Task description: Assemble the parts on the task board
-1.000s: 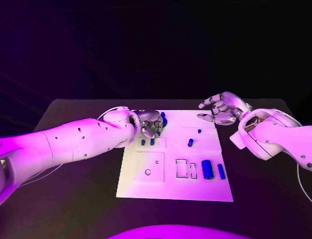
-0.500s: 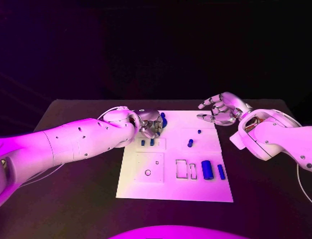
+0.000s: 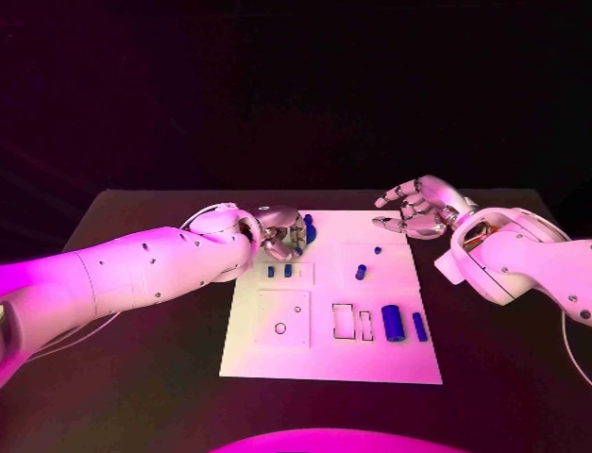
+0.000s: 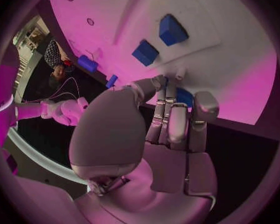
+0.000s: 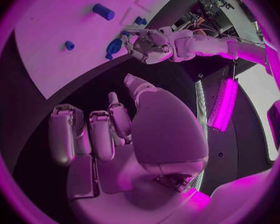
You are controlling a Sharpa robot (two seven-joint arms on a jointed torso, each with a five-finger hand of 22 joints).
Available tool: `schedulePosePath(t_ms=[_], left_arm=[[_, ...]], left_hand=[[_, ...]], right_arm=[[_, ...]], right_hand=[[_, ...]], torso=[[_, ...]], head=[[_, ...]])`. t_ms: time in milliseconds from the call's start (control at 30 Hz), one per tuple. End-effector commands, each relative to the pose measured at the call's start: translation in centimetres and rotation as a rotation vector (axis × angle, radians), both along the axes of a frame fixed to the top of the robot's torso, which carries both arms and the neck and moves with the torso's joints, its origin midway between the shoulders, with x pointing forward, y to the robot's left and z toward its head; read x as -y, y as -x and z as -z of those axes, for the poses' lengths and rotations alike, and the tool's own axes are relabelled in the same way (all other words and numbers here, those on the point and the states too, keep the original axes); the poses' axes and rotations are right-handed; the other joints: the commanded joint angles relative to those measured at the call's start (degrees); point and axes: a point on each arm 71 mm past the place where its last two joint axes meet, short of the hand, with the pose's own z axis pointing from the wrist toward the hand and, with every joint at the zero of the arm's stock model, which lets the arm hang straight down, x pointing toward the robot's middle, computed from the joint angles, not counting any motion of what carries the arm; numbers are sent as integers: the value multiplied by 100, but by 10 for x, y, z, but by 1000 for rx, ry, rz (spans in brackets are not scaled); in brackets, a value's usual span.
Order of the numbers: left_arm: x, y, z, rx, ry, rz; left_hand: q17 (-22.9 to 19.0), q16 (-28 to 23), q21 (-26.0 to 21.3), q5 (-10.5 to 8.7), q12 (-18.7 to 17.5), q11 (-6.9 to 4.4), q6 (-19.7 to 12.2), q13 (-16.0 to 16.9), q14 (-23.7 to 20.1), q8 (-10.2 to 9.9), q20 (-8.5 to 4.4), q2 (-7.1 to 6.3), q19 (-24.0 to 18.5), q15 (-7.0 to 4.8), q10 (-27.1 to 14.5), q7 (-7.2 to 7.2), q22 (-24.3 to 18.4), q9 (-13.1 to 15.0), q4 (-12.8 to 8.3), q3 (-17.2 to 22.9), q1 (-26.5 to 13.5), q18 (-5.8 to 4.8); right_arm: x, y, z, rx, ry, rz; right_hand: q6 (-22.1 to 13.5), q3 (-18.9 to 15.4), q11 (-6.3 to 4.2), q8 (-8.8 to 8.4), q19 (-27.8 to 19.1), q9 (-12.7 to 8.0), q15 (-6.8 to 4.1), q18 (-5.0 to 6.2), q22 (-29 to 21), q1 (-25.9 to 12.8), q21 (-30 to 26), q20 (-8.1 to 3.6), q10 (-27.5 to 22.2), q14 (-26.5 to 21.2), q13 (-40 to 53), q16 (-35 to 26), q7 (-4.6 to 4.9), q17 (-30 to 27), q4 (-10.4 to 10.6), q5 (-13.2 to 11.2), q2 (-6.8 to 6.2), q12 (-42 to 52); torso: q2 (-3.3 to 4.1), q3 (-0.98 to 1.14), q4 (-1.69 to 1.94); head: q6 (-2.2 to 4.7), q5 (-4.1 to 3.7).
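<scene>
Left robot hand (image 3: pixel 280 233) pinches 1 blue part (image 3: pixel 310 227) at task board (image 3: pixel 329 363); right robot hand (image 3: pixel 418 208) spread, empty.

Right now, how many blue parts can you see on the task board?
At least 7: one at the left robot hand by the far edge, two small side by side, two mid-board, two near the right edge. The hand may hide others.

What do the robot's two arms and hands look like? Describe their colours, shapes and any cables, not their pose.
Both arms have smooth, rounded white shells, tinted pink by the light. The left arm carries small dark dots along its shell, and a thin cable loops near its wrist. The left hand and right hand are silver metal, with segmented fingers and a rounded palm cover.
</scene>
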Motion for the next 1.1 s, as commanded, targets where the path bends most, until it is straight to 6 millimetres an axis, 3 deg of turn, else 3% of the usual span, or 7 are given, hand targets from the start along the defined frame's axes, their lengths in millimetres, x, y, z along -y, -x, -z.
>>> schedulePosePath(t_ms=[33, 600, 833, 1100], left_arm=[[-1, 1, -7, 22, 76, -10], [-32, 6, -14, -56, 88, -63], [-36, 5, -9, -88, 60, -68], [-37, 5, -7, -101, 45, -69]], left_hand=[[9, 21, 23, 21, -45, -8, 48, 4, 35, -35, 1, 20, 43, -1, 45, 6, 9, 92, -30, -11, -38, -83], [-41, 4, 21, 5, -176, -13, 116, 7, 41, -111, 4, -17, 49, -2, 112, -7, 9, 123, 7, -82, -177, -84], [-85, -11, 14, 3, -188, -15, 120, 7, 25, -118, 5, -18, 42, -2, 115, -10, -2, 126, 9, -87, -184, -82], [-88, -13, 7, 0, -198, -16, 122, 7, 24, -124, 6, -21, 35, -2, 118, -11, -12, 128, 11, -93, -191, -81]], right_arm=[[-1, 0, 0, 5, 3, -15], [2, 0, 0, 3, 6, -8], [1, 0, 0, 4, 6, -9], [2, 0, 0, 4, 6, -8]], right_hand=[[30, 42, -8, 34, -15, -4, -17, 92, 937, -13, 2, -3, -3, 370, 219, -19, -8, 610, -11, 31, -6, 9], [30, 42, -8, 34, -15, -4, -17, 92, 937, -13, 2, -3, -3, 370, 219, -19, -8, 610, -11, 31, -6, 9], [30, 42, -8, 34, -15, -4, -17, 92, 937, -13, 2, -3, -3, 370, 219, -19, -8, 610, -11, 31, -6, 9], [30, 42, -8, 34, -15, -4, -17, 92, 937, -13, 2, -3, -3, 370, 219, -19, -8, 610, -11, 31, -6, 9]], torso=[[-6, -1, 4], [-7, 0, 21], [0, -8, 8], [2, 0, 3]], head=[[7, -2], [18, -2], [21, 23], [14, 32]])
